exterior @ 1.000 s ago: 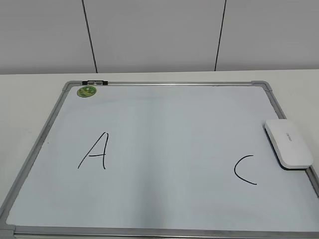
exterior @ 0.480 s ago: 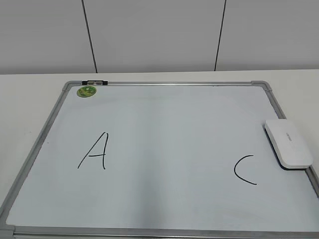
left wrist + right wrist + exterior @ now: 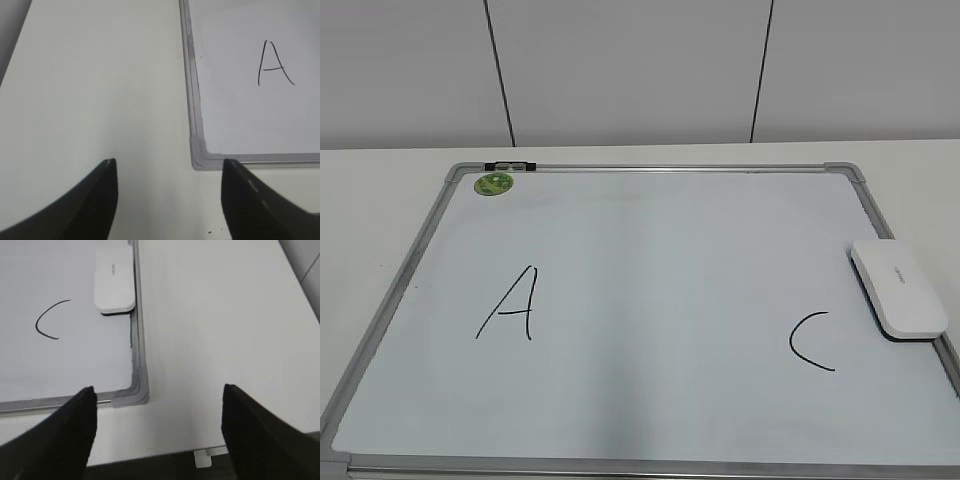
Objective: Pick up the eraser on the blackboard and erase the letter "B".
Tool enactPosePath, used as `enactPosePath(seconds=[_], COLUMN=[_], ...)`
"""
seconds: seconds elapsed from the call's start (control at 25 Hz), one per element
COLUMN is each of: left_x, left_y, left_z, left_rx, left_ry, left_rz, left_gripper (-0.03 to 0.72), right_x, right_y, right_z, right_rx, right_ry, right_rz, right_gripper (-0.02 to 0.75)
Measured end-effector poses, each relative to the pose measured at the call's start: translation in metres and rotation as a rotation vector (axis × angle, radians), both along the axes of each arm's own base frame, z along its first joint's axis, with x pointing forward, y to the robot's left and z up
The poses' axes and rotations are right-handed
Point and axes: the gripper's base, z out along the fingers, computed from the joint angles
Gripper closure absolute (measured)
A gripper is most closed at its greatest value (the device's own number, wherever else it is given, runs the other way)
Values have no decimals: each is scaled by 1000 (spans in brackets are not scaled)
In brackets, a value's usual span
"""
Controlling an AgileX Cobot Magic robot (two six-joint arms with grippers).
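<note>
The blackboard point(image 3: 650, 300), a white board with a grey frame, lies flat on the table. The white eraser point(image 3: 898, 289) rests on its right edge, above a black "C" point(image 3: 810, 342); it also shows in the right wrist view point(image 3: 114, 282). A black "A" point(image 3: 508, 305) is on the left. No letter "B" shows anywhere; the board's middle is blank. My left gripper point(image 3: 167, 167) is open and empty over bare table by the board's near left corner point(image 3: 200, 152). My right gripper point(image 3: 157, 392) is open and empty by the near right corner point(image 3: 137, 392). Neither gripper shows in the exterior view.
A small round green magnet point(image 3: 493, 184) sits at the board's far left corner, beside a small black clip point(image 3: 510, 165) on the frame. The table's front edge point(image 3: 150, 455) lies just under my right gripper. A grey panelled wall point(image 3: 640, 70) stands behind the table.
</note>
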Motion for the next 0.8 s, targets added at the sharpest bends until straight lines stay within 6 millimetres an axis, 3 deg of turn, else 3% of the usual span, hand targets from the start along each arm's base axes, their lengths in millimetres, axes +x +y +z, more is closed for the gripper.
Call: enactPosePath(seconds=[0.32, 0.8], left_x=[-16, -16], left_y=[1, 1], left_z=[0, 0], left_rx=[-3, -4], left_ry=[-93, -97], left_rz=[26, 26], left_gripper=[214, 219], right_x=[-22, -24], right_y=[0, 0], right_z=[0, 0], right_rx=[1, 0], right_ry=[-145, -151], right_rz=[-64, -63], right_gripper=[164, 164])
